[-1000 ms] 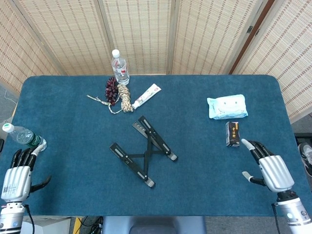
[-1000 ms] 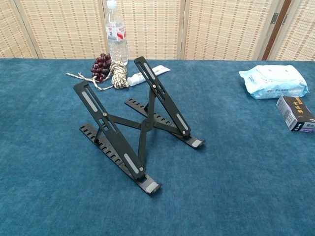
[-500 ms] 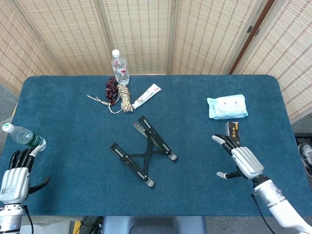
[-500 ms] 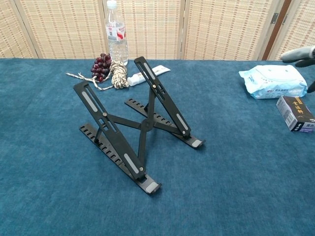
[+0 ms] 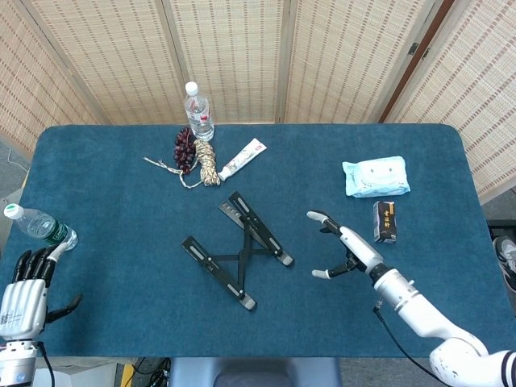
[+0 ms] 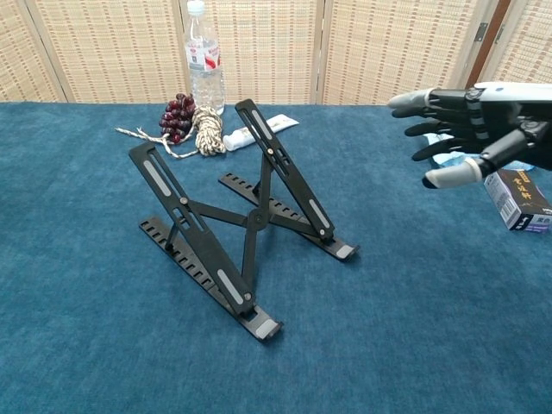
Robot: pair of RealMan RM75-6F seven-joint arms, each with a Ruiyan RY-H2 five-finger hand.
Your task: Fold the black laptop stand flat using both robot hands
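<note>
Blue-clothed table (image 5: 121,201); on it laptop stand (image 5: 238,250), wipes (image 5: 375,176), box (image 5: 385,222), bottle (image 5: 198,110).

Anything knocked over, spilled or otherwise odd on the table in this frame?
Tidy. Nothing knocked over: a water bottle stands upright at the table's left edge, by the left hand. The other bottle stands upright. The laptop stand is propped open, untouched; the right hand hovers open beside it.

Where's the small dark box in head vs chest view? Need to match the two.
Head view: the dark box lies right of centre, just below the wipes pack and to the right of the right hand.
Chest view: the box sits at the right edge, partly behind the right hand.
Shared landmark: the black laptop stand, standing open at table centre, left of the box in both.
</note>
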